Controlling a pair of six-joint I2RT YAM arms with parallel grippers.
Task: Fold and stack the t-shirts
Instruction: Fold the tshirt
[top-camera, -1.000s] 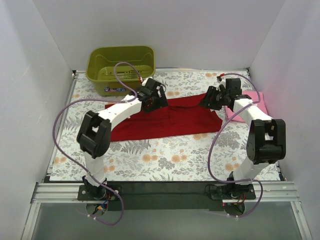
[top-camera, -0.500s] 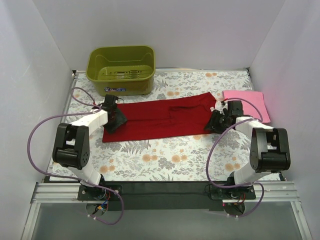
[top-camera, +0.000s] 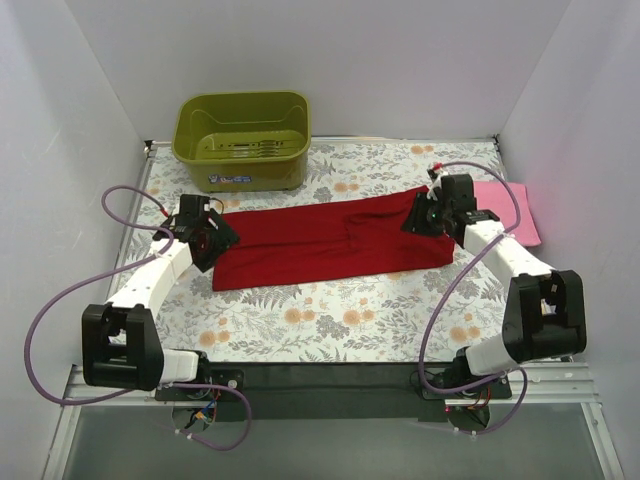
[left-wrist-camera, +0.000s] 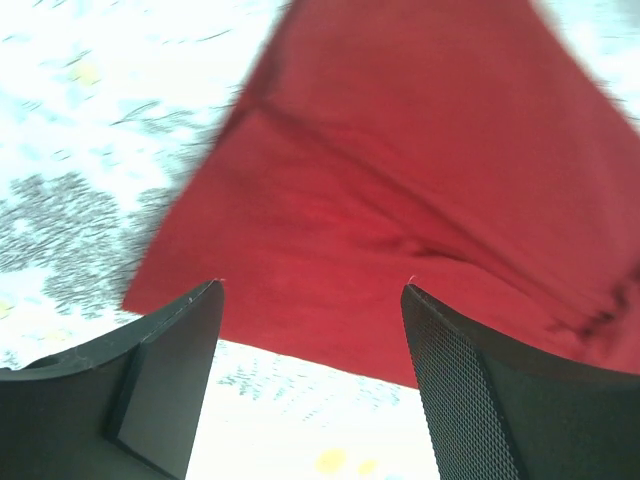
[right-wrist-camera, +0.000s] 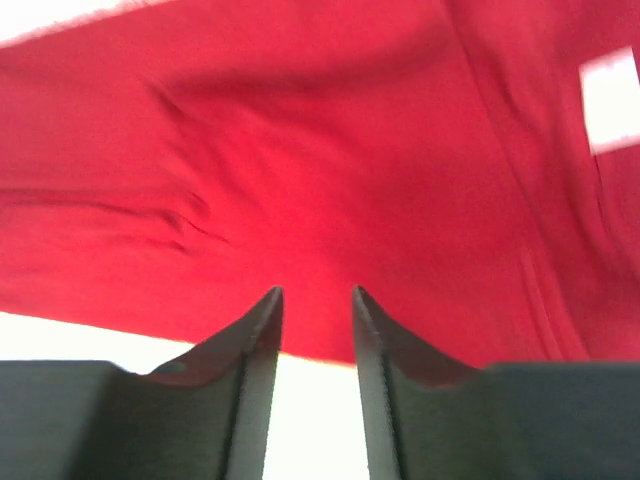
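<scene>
The deep red t-shirt (top-camera: 320, 245) lies folded into a long strip across the middle of the floral table. My left gripper (top-camera: 210, 240) is at its left end, open and empty. In the left wrist view the fingers (left-wrist-camera: 170, 350) stand wide apart over the shirt's near edge (left-wrist-camera: 400, 180). My right gripper (top-camera: 421, 217) is over the shirt's far right corner. Its jaws are only slightly apart, with nothing between them, and the red cloth (right-wrist-camera: 330, 150) lies just beyond the tips. The light pink t-shirt (top-camera: 518, 215) lies folded at the right edge, partly behind my right arm.
An olive-green plastic tub (top-camera: 243, 135) stands at the far left, just behind the shirt's left end. White walls close in the table on the left, back and right. The floral cloth (top-camera: 330, 315) runs bare between the shirt and the arm bases.
The red shirt is still a flat long strip. My left gripper moved out to its left end. My right gripper moved from the near right edge up to the far right corner.
</scene>
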